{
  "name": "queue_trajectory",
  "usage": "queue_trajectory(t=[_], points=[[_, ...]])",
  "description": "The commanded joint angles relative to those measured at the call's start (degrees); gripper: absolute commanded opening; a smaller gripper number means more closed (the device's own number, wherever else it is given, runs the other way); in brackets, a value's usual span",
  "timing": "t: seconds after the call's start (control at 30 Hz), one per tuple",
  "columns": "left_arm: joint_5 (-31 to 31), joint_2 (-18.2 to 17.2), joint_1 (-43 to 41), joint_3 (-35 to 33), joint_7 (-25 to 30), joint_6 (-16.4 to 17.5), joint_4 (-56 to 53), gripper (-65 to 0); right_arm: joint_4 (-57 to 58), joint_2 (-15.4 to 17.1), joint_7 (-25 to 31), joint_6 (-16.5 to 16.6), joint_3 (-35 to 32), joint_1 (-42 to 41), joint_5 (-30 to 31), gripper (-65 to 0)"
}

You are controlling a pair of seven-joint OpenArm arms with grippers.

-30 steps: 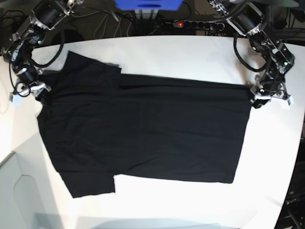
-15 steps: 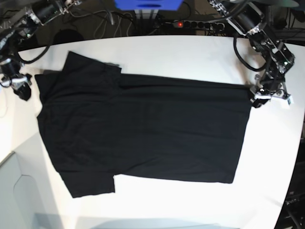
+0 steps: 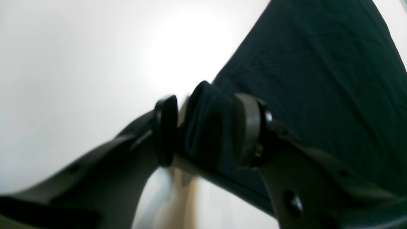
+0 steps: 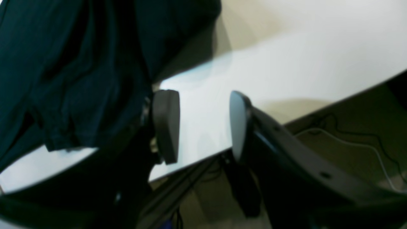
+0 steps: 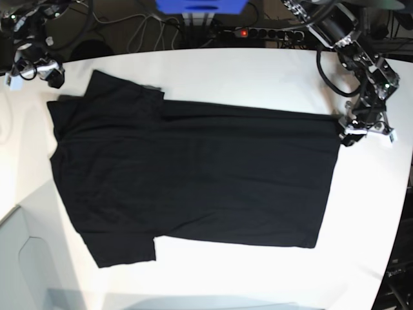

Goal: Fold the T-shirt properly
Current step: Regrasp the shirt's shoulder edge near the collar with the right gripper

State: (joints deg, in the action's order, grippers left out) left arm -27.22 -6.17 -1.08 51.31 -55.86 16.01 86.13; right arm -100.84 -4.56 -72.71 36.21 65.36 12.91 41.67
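The black T-shirt [image 5: 193, 181] lies spread flat on the white table [image 5: 258, 71], plain side up, collar end to the left and hem to the right. My left gripper [image 5: 366, 131] sits at the hem's far corner. In the left wrist view its fingers [image 3: 165, 130] stand apart around a raised fold of the T-shirt [image 3: 318, 79], with a thin gap showing beside one pad; the left gripper [image 3: 205, 130] is open. My right gripper [image 5: 40, 70] hovers off the cloth near the table's far left corner. The right gripper [image 4: 203, 124] is open and empty, with the T-shirt [image 4: 79, 63] to its right.
Behind the table lie cables, a power strip with a red light [image 5: 258, 32] and a blue box [image 5: 200, 6]. The table edge [image 4: 318, 105] runs just under my right gripper, with floor and wires below it.
My right arm has left the shirt's left shoulder edge and swung up toward the far left corner. The left arm and the shirt stay as they were.
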Motion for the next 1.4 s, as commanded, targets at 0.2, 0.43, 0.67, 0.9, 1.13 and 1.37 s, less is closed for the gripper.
queue_trajectory(t=[0.2, 0.43, 0.67, 0.9, 1.13, 1.37], points=[[-0.87, -0.9, 0.6, 0.25, 0.87, -0.05, 1.04, -38.0, 4.62, 0.56, -0.22, 0.23, -5.01, -0.12, 1.1, -39.4], [-0.87, -0.9, 0.51, 0.34, 0.87, -0.05, 1.04, -38.0, 7.69, 0.65, -0.22, 3.79, -8.88, -0.03, 1.1, -39.4], [-0.87, -0.9, 0.51, 0.34, 0.78, -0.05, 1.13, -38.0, 11.56, 0.56, -0.3, 3.79, -10.9, 0.41, 1.1, -39.4], [-0.87, -0.9, 0.51, 0.34, 0.69, -0.05, 1.13, -38.0, 11.03, 0.47, -4.44, 3.79, -10.9, 1.56, 1.1, -39.8], [-0.87, -0.9, 0.51, 0.34, 0.78, -0.05, 1.13, -38.0, 10.95, 0.82, -4.61, 3.79, -11.25, 3.58, 1.1, -41.0], [-0.87, -0.9, 0.6, 0.34, 0.78, -0.05, 1.13, -38.0, 10.95, 0.56, -4.7, 3.79, -13.19, 4.72, 1.1, -41.0]])
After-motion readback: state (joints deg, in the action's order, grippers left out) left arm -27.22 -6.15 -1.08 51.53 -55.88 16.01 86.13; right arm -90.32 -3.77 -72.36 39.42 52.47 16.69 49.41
